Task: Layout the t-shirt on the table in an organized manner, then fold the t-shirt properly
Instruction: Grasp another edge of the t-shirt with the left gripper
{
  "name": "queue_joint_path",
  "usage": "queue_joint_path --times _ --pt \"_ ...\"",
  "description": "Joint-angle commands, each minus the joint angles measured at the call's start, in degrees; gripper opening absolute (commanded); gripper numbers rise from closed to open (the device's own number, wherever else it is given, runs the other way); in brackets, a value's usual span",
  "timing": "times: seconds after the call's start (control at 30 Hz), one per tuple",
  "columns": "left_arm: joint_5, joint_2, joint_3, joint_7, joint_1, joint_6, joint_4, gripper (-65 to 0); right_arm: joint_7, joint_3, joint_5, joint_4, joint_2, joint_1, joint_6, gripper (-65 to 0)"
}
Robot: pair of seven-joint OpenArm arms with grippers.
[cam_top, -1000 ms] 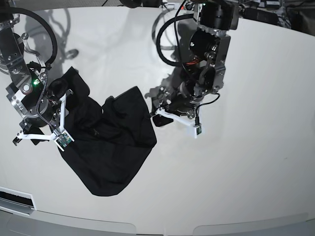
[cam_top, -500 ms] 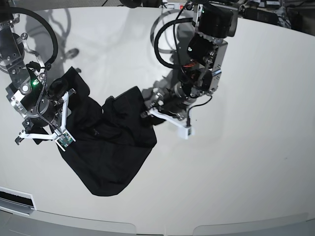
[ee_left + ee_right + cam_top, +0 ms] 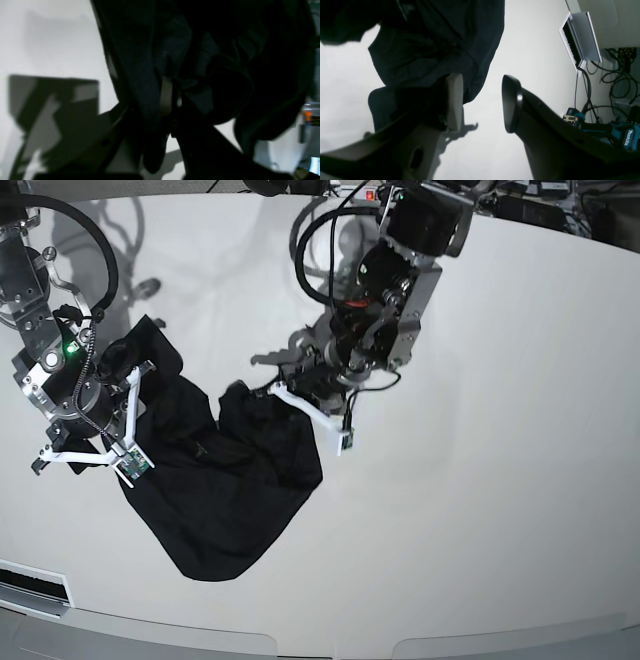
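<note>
On the desk (image 3: 520, 480), toward its left half in the base view: the t-shirt (image 3: 225, 480) is lying in a crumpled black heap.

Change since a second ago: the left end effector (image 3: 300, 395), earlier standing spread just beside the shirt's right edge, is now being seen clenched on that edge, with the arm swung in over the cloth.

Left wrist view: a fold of dark fabric (image 3: 175, 65) is being pinched between the closed jaws of the left end effector (image 3: 172, 100).

Right end effector (image 3: 85, 452): it is being held spread at the shirt's left side; in the right wrist view its jaws are standing apart with only bare desk (image 3: 545, 50) between them, so nothing is being grasped by the right end effector (image 3: 482, 102).

Meaning for the task: the layout step is judged to be only beginning; one edge is now being secured for a pull outward.

Look of the shirt: plain black, bunched, with folds overlapping in the middle and a rounded lobe reaching toward the near desk edge; sleeves and neckline cannot be told apart.

Risk: more than one layer is possibly being caught in the grip.
</note>
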Motion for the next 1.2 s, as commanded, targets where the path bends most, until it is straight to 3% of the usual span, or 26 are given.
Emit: queue_joint_path --times 0.0,0.1,0.2,0.33,0.47,0.6,0.7,0.73,0.83,0.97,1.07,1.17 --pt "0.17 0.44 0.0 0.79 -1.38 -1.05 1.05 -65.0 0.39 0.55 -0.2 0.63 0.85 0.9 -0.31 -36.7" --pt "1.79 0.44 0.02 4.63 -2.4 -3.67 2.89 -65.0 -0.87 0.57 6.97 0.52 0.85 0.7 4.07 -36.7" --pt "4.85 0.44 0.02 5.51 -2.54 -4.09 5.01 -65.0 -0.63 0.55 13.77 -0.59 0.68 -0.81 8.28 -36.3" --pt "11.67 0.44 0.02 5.51 -2.54 -4.07 5.9 -65.0 -0.59 0.57 15.26 -4.37 0.59 -2.12 8.13 -28.9" --pt "14.16 0.44 0.02 5.51 -2.49 -4.07 5.9 -65.0 0.07 0.57 16.44 -9.53 -1.75 -2.12 8.48 -24.2" --pt "14.08 0.44 0.02 5.51 -2.54 -4.09 5.9 -65.0 -0.42 0.57 21.66 -11.69 -5.49 -2.75 14.49 -24.3" --pt "14.12 0.44 0.02 5.51 -2.51 -4.09 5.9 -65.0 -0.2 0.55 19.65 -11.69 -8.39 -4.5 17.42 -24.3" --pt "14.14 0.44 0.02 5.53 -2.51 -4.09 5.9 -65.0 0.48 0.55 16.33 -11.69 -9.18 -5.25 16.65 -24.3" --pt "14.51 0.44 0.02 5.6 -2.49 -4.09 5.9 -65.0 4.0 0.57 4.98 -11.72 -10.1 -7.74 8.94 -24.3" --pt "14.45 0.44 0.02 5.77 -2.54 -4.09 5.9 -65.0 3.85 0.57 1.05 -12.26 -10.08 -9.07 2.43 -24.3" --pt "14.49 0.44 0.02 5.92 -2.51 -4.09 5.9 -65.0 5.27 0.57 0.31 -16.11 -10.14 -8.68 0.74 -24.3" --pt "14.49 0.44 0.02 5.99 -2.54 -4.09 5.9 -65.0 8.74 0.57 0.44 -21.86 -10.78 -7.72 2.67 -24.3"
